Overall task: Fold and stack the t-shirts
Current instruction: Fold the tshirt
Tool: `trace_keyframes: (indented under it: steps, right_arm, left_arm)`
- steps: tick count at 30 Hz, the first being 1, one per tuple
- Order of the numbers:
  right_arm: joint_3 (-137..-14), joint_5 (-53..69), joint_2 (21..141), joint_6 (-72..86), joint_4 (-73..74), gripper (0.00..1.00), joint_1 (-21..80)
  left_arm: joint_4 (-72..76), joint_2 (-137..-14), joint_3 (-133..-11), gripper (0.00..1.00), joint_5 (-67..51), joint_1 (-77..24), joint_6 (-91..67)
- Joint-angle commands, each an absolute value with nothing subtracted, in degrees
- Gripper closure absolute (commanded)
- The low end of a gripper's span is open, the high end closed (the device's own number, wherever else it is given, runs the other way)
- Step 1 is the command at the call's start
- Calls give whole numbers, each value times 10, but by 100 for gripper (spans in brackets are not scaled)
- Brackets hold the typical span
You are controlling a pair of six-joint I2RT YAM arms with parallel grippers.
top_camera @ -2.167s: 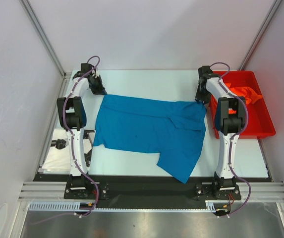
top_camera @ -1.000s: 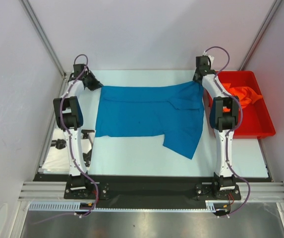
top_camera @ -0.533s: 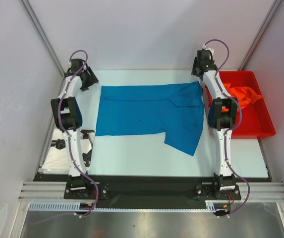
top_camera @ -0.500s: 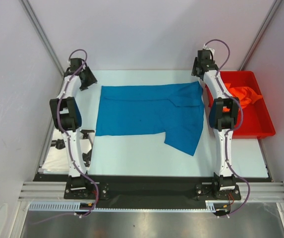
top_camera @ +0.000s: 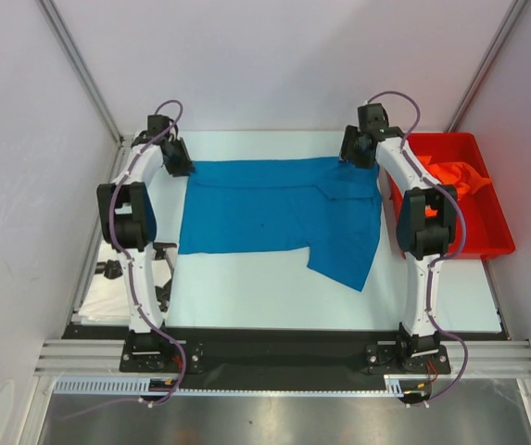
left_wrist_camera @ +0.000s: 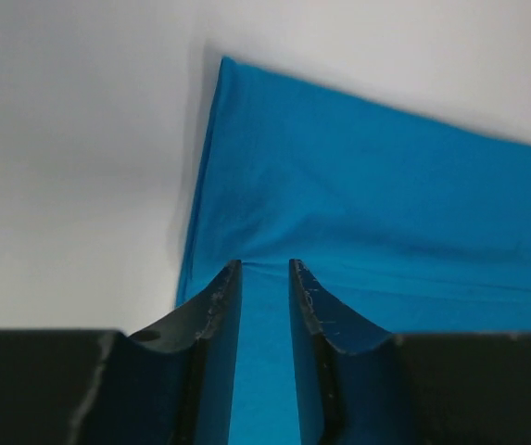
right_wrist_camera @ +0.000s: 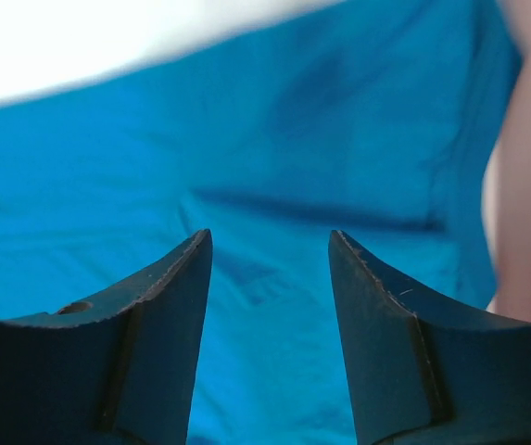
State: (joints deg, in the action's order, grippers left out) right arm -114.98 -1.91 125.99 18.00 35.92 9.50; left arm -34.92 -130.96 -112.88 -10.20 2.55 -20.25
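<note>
The bright blue t-shirt point(top_camera: 274, 209) lies spread flat across the middle of the table point(top_camera: 246, 292). It is mostly smooth, with a creased flap near its far-right corner and one pointed section trailing toward the near right. The left gripper point(top_camera: 178, 158) sits at the shirt's far-left corner, its jaws only a narrow slit apart with blue showing through, while the right gripper point(top_camera: 354, 152) hangs over the far-right corner with its jaws spread wide above the cloth.

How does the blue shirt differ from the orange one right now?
The blue t-shirt lies spread out on the table; the orange t-shirt sits bunched in the red bin. The left gripper and right gripper are over the blue t-shirt's far edge; neither is at the orange t-shirt. Both shirts are plain-coloured.
</note>
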Motion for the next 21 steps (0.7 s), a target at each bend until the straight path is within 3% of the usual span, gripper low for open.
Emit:
trace_keyframes:
  steps: [1, 5, 9, 21]
  right_arm:
    - [-1134, 24, 1239, 202, 370, 42, 89]
    - [-1139, 5, 1257, 212, 390, 49, 85]
    - [-1139, -45, 1266, 234, 424, 50, 80]
    - [-1099, -77, 1264, 197, 433, 49, 79]
  left_arm:
    - [-387, -1331, -1159, 69, -104, 26, -178]
    - [-402, -1330, -1151, 67, -88, 26, -164]
    - [-399, -1316, -1122, 61, -77, 26, -149]
    - [-390, -1336, -1137, 67, -91, 39, -120]
